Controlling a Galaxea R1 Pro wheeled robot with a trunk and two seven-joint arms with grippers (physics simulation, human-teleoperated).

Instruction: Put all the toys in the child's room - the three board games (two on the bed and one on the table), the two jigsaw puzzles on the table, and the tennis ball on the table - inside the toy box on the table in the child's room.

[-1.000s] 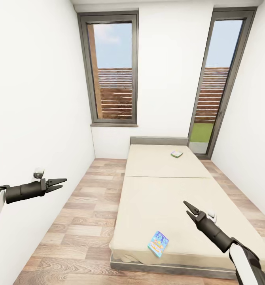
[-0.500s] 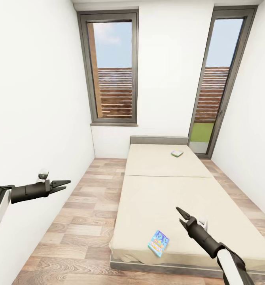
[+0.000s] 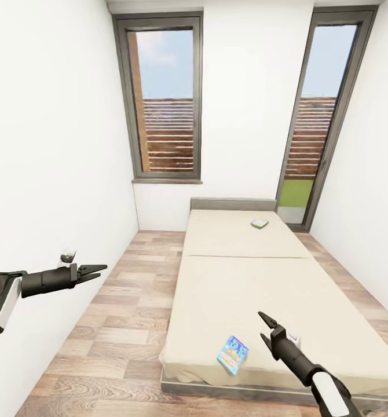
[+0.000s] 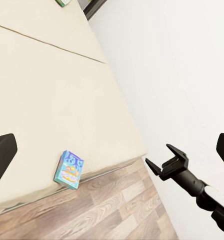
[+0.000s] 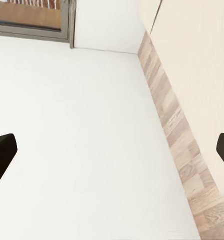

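Two board games lie on the cream bed (image 3: pixel 275 278). The blue one (image 3: pixel 233 354) sits near the front edge, and the white-green one (image 3: pixel 259 223) lies at the far end by the headboard. My right gripper (image 3: pixel 266 328) hovers open over the mattress, just right of the blue box and apart from it. My left gripper (image 3: pixel 99 270) hangs open over the wood floor, left of the bed. In the left wrist view I see the blue box (image 4: pixel 69 169) and the right gripper (image 4: pixel 165 161). The table, toy box, jigsaw puzzles and tennis ball are out of view.
A white wall (image 3: pixel 49 174) runs close along my left arm. A strip of wood-plank floor (image 3: pixel 124 301) lies between that wall and the bed. A window (image 3: pixel 166 98) and a tall glass door (image 3: pixel 315 116) stand in the far wall.
My right gripper has dropped and moved left, closer to the blue board game. My left gripper has edged slightly forward and right. Both board games lie where they were.
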